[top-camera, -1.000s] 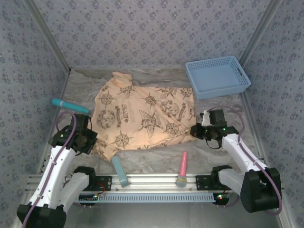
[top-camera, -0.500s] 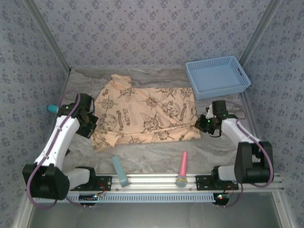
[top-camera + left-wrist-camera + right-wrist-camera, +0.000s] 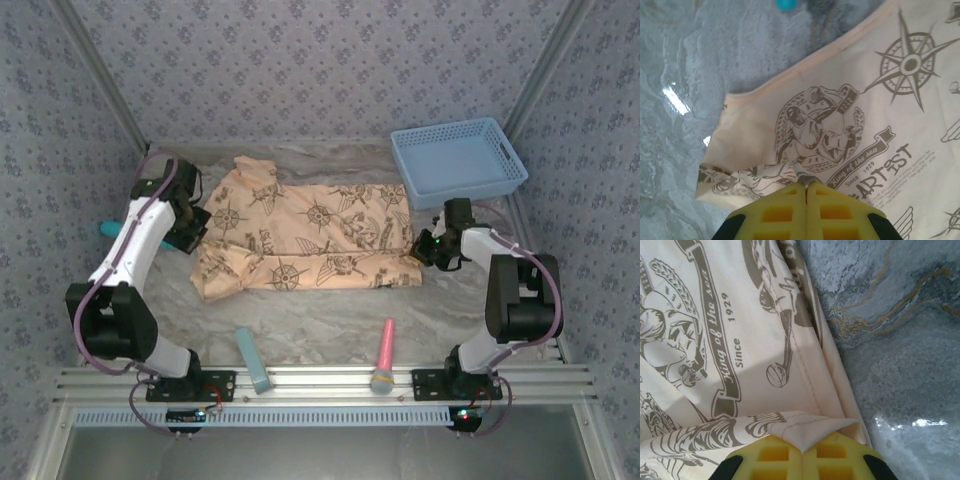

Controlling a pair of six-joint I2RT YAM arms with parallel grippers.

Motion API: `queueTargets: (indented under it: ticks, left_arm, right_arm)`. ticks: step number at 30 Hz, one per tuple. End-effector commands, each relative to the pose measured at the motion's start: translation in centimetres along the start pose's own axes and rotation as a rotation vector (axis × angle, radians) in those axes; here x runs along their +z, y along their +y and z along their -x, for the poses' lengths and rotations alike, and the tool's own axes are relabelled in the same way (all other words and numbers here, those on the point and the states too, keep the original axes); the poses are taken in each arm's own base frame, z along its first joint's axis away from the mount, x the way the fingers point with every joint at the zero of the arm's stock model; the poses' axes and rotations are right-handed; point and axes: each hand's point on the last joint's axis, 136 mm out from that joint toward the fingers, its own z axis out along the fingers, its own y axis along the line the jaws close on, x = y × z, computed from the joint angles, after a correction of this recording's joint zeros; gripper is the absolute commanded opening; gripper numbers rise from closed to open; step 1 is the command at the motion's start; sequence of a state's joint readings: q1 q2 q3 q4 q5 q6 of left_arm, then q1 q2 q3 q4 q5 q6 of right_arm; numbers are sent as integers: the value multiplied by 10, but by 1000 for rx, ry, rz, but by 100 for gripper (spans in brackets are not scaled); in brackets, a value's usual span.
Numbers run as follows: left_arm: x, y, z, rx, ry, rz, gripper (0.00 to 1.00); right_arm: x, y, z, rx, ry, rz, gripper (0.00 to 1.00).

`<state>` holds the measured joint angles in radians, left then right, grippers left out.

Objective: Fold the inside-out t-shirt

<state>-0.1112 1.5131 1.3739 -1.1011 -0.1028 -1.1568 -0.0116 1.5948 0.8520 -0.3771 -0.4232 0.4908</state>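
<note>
Item: one soft peach-tan inside-out t-shirt (image 3: pixel 310 240) with faded brown compass-and-banner print. It lies on the grey marbled table top (image 3: pixel 320 320), stretched between my left pincer (image 3: pixel 195 225) and my right pincer (image 3: pixel 425 248), and its near part appears doubled over. Hazards, as I judge them: each bite is shallow, so a hard or uneven pull could draw the cloth out of one pincer and drop that side askew. If one arm outran the other, the fold line would skew and wrinkles would set. The under layer could drag on the table and bunch. A pale blue lattice-walled plastic basket (image 3: pixel 462 192) sits just beyond my right pincer and could snag wrist or cloth on a wide swing. A teal cylinder (image 3: pixel 105 230) lies outward of my left pincer and could be knocked. Left pincer: yellow pads (image 3: pixel 775 210) pressed together, nipping a small pucker of printed cloth, with the hem edge running ahead and to the left of the tips. Right pincer: yellow pads (image 3: pixel 835 455) pressed together on a folded corner of the shirt, with a seam running ahead of the tips and bare table to their right.
</note>
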Motion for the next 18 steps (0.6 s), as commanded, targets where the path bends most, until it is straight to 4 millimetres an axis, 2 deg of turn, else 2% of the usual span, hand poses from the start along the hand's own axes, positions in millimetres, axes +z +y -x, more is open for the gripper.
queueTargets:
  ticks: [1,3,6,7,8,9,12,14,15,17,18]
  left_arm:
    - [-15,-22,7,128,-74,19,0]
    - [-14,-39,8,186,-93,32,0]
    - [-3,-68,10,268,-98,33,0]
    - [5,-76,11,287,-93,44,0]
    - [14,-82,9,297,-76,54,0]
    - [24,-88,8,301,-54,67,5]
    - [48,-106,0,330,27,47,55]
    - [45,-118,2,361,31,-1,61]
    - [37,-119,7,364,2,-11,66]
    - [14,-119,18,381,-69,-49,87]
    - [0,-117,23,391,-108,-70,89]
  right_arm:
    - [0,-1,12,13,-28,-23,0]
    - [0,-4,15,14,-36,-40,1]
    - [3,-6,18,19,-42,-47,3]
    - [5,-6,18,24,-38,-48,8]
    - [6,-7,18,28,-33,-48,16]
    - [7,-6,18,30,-30,-46,24]
    - [0,-1,19,14,-51,-43,35]
    - [-10,4,18,-26,-76,-66,43]
    - [-17,8,15,-57,-91,-82,46]
    - [-30,15,6,-140,-136,-124,51]
    - [-36,21,-1,-199,-159,-143,52]
